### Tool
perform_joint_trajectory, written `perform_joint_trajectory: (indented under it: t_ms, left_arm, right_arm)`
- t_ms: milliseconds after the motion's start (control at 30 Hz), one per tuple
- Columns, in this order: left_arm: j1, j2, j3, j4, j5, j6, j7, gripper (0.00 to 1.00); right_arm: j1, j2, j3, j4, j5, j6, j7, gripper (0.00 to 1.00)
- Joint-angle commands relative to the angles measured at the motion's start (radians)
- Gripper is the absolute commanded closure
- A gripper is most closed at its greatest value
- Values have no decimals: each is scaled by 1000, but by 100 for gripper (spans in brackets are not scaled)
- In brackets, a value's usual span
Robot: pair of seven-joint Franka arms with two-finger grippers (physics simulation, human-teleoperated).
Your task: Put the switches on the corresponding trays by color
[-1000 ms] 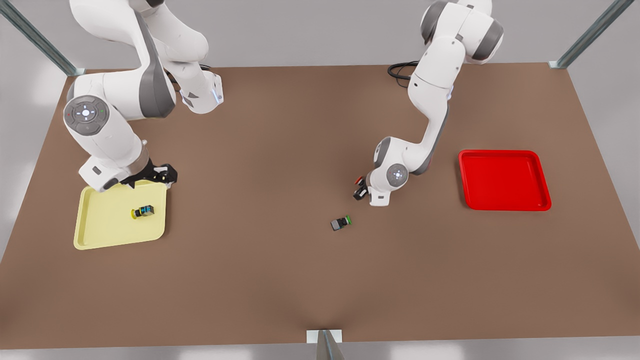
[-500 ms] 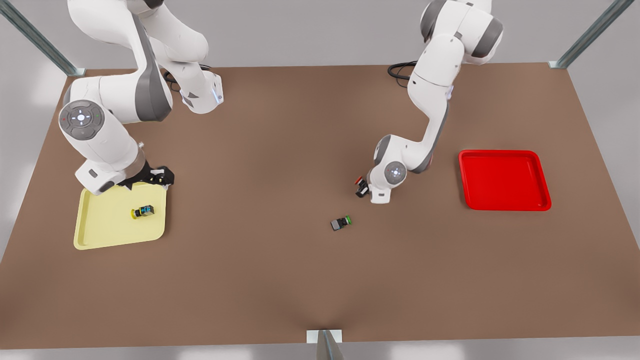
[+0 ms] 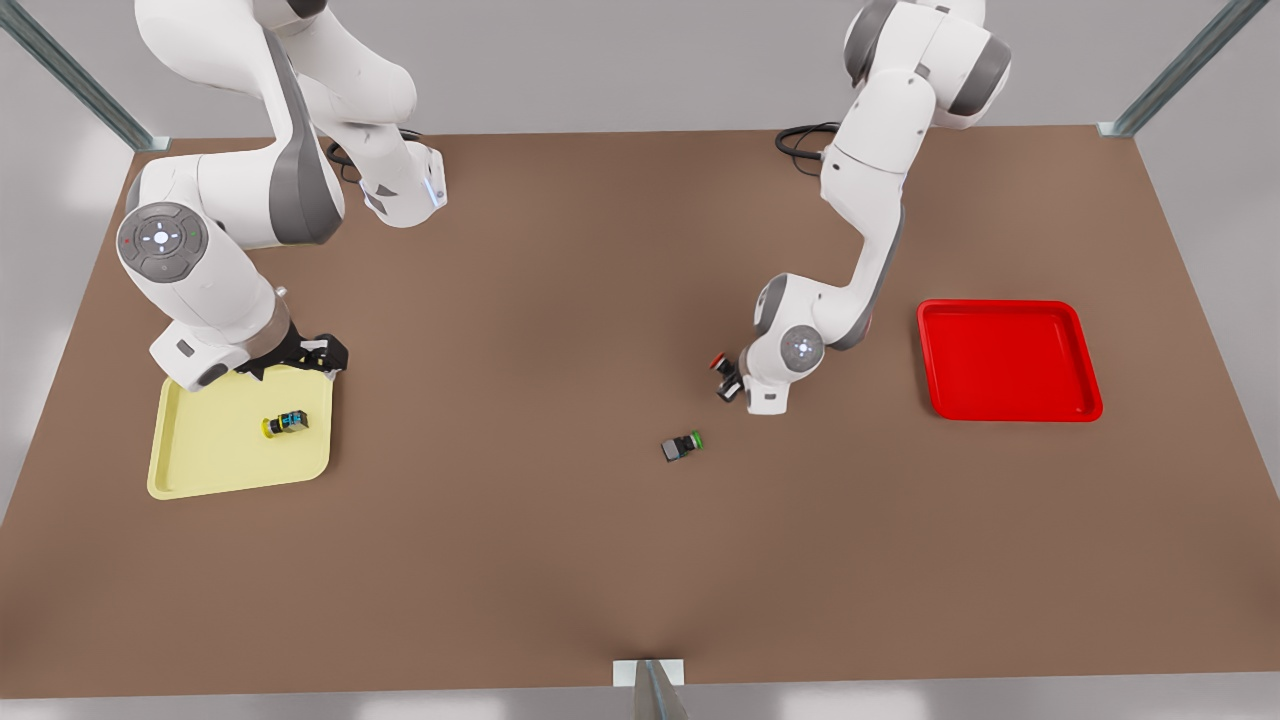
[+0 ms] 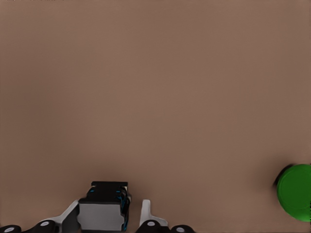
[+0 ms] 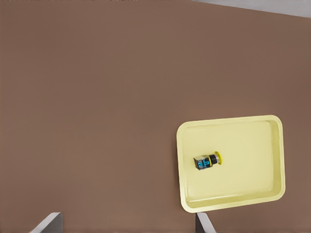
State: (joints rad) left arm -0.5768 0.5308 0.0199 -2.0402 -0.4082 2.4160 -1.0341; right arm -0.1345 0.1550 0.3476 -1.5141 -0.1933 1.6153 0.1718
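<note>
My left gripper (image 3: pixel 726 380) is at the front view's right-centre, open around the red-capped switch (image 3: pixel 718 361). Its dark body (image 4: pixel 103 209) sits between the fingers (image 4: pixel 147 216) over bare table. The red tray (image 3: pixel 1010 392) lies empty farther toward the front view's right. The yellow-capped switch (image 3: pixel 285 423) lies on its side inside the pale yellow tray (image 3: pixel 195 465). My right gripper (image 3: pixel 316 352) hangs open over that tray's far corner. In the right wrist view the switch (image 5: pixel 208 161) and tray (image 5: pixel 243 133) lie below the spread fingers (image 5: pixel 204 222).
A green-capped switch (image 3: pixel 682 446) lies on the brown table (image 3: pixel 560 560) just in front of my left gripper, and its cap (image 4: pixel 295 191) shows in the left wrist view. A black cable (image 3: pixel 800 140) loops at the far edge.
My left gripper has shifted slightly toward the front view's right while the red switch stayed about where it was. The right arm moved a little farther over the yellow tray, then stopped.
</note>
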Motion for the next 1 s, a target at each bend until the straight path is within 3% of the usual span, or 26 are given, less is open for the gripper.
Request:
perform_joint_trajectory:
  t_ms: [0, 67, 467, 667, 833, 967]
  left_arm:
    - [0, 0, 0, 0, -3, 0, 0, 43]
    - [-2, -3, 0, -3, -1, -3, 2, 51]
    - [-2, -22, -2, -8, -1, -17, 6, 59]
    - [38, -215, 2, -11, 17, -141, 31, 59]
    - [244, -506, 0, -23, 209, -491, 224, 59]
    - [512, -591, -2, -37, 296, -627, 571, 59]
  right_arm:
    - [1, 0, -1, 0, 0, 0, 0, 0]
    - [1, 0, 1, 0, 0, 0, 0, 0]
    - [1, 0, 1, 0, 0, 0, 0, 0]
    - [1, -3, 1, 0, 0, -3, 0, 0]
    - [1, -2, 1, 0, 0, -2, 0, 0]
    - [3, -2, 1, 0, 2, -2, 0, 0]
